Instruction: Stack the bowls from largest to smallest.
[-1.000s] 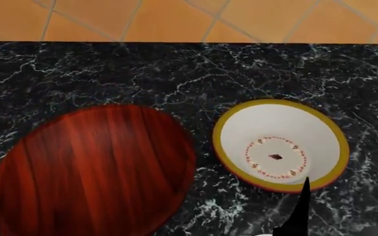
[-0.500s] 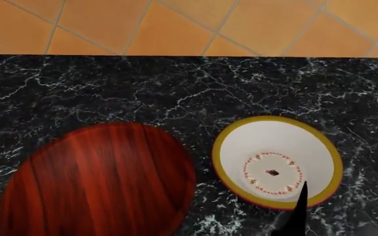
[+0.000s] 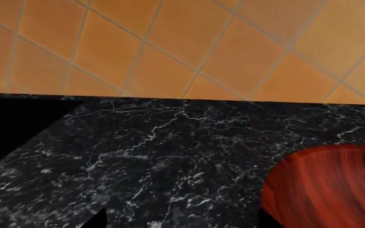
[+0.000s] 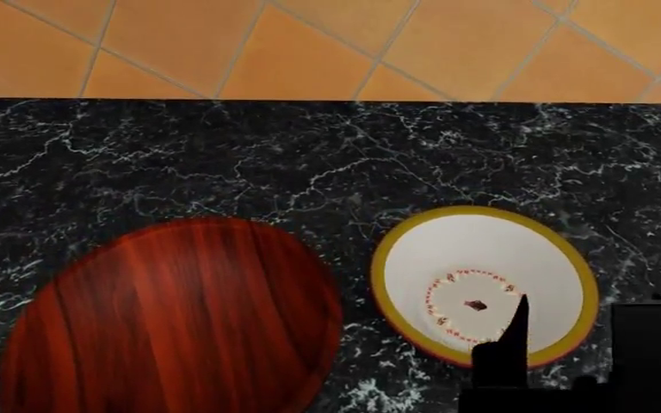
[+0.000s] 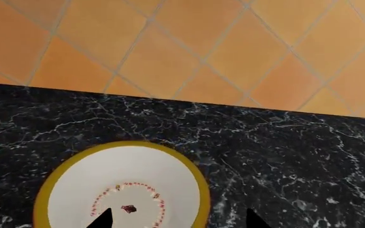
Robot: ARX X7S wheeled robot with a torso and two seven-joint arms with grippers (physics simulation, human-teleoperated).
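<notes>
Head view: the right gripper, fingers spread, is poised over the yellow-rimmed bowl near the worktop's front edge; a glancing rim pinch could tip it. Left gripper's state cannot be told.

Kitchen-type setting, sim render. Evidence: black marble countertop w/ white veining fills most of head view, straight far edge; beyond it orange square wall tiles w/ pale grout lines, laid diagonal to counter edge. Same counter + tiles in both wrist views. Tableware on counter fits kitchen: large glossy red-brown wood-grain bowl, and medium white bowl w/ yellow-red rim and red dotted ring inside just beside it, not touching. White bowl sits right ahead of the right pincer, tips over its near rim; wood bowl off to that pincer's left.
</notes>
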